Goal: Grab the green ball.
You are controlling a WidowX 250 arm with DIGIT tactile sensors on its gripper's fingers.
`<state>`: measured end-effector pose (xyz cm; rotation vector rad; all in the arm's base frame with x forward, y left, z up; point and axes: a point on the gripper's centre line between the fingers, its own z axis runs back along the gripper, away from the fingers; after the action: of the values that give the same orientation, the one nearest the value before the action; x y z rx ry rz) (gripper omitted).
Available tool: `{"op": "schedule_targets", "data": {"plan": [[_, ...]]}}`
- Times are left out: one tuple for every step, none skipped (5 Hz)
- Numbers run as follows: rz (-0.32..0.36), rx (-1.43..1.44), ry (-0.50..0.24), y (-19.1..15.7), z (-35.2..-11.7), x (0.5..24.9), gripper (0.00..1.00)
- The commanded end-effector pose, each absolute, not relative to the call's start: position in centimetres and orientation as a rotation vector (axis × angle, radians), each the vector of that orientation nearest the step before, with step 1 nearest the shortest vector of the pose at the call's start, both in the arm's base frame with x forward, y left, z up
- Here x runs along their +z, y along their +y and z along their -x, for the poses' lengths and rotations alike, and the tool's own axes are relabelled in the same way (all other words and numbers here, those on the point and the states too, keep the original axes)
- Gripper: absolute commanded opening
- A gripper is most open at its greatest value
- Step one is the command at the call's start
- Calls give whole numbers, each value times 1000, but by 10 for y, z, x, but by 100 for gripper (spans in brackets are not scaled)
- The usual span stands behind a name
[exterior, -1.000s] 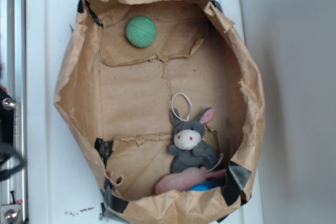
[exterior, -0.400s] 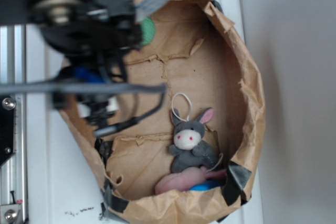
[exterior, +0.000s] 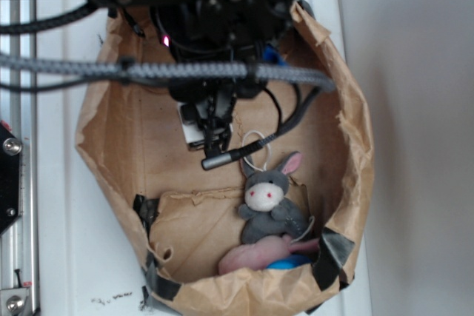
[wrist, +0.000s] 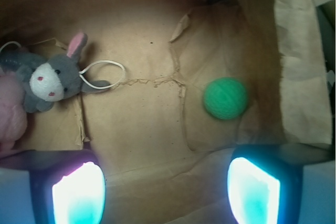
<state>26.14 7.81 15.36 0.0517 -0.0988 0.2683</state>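
Two fingertips (wrist: 79,192) spread wide: gripper (wrist: 165,192) hovers empty over the paper bag (wrist: 147,124), approach phase. Green ball (wrist: 226,98) sits off-centre toward the right finger; next move, I'd judge: centre, then descend.

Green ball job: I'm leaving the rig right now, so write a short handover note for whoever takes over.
Pincer: open, empty, above the floor of the paper bag; both fingers show at the bottom of the wrist view.
Green ball: on the bag floor near a side wall, ahead of the pincer and off toward one finger, not between them. The exterior view hides it behind the arm.
Plush bunny: at the other end, apart from the ball.
Done: arm over the bag.
Left: centre on the ball, descend, close, lift.
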Motion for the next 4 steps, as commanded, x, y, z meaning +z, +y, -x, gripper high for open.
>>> {"op": "schedule_targets", "data": {"plan": [[-61,283,-155,86,-265,170,100],[-110,437,-133,91,-262,145,100],[-139,649,-159,96,-275,115,100],[-140,764,-181,93,-279,100,100]]}}
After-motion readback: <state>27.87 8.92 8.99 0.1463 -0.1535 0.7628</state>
